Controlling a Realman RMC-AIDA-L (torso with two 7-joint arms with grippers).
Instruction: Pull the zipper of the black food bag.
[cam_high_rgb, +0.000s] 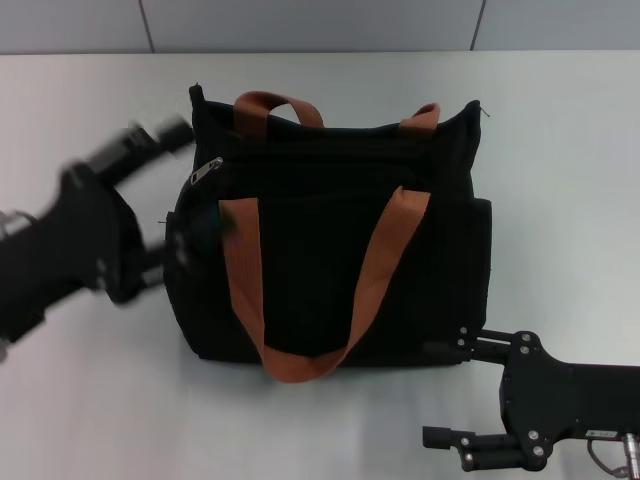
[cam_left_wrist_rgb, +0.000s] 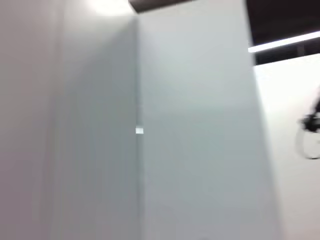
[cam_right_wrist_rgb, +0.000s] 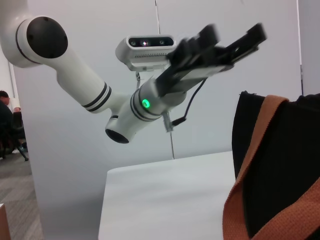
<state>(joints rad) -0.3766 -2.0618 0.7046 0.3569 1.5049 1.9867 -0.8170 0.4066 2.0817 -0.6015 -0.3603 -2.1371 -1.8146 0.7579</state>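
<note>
We see the black food bag (cam_high_rgb: 330, 240) standing mid-table (cam_high_rgb: 560, 150), orange strap handles (cam_high_rgb: 300, 290) draped down its front. The silver zipper (cam_high_rgb: 207, 170) pull sits at the bag's top left corner. Our left gripper (cam_high_rgb: 165, 190) hovers just beside that corner, fingers apart. Our right gripper (cam_high_rgb: 445, 392) rests low by the bag's front right corner, fingers spread.

A white table (cam_high_rgb: 560, 180) fills most of the head view, its far edge meeting a pale grey panelled wall (cam_high_rgb: 300, 22) with thin dark seams. In the right wrist view, a person (cam_right_wrist_rgb: 6, 107) sits at the far side of the room beside a dark chair (cam_right_wrist_rgb: 12, 142), over grey floor (cam_right_wrist_rgb: 20, 200).
</note>
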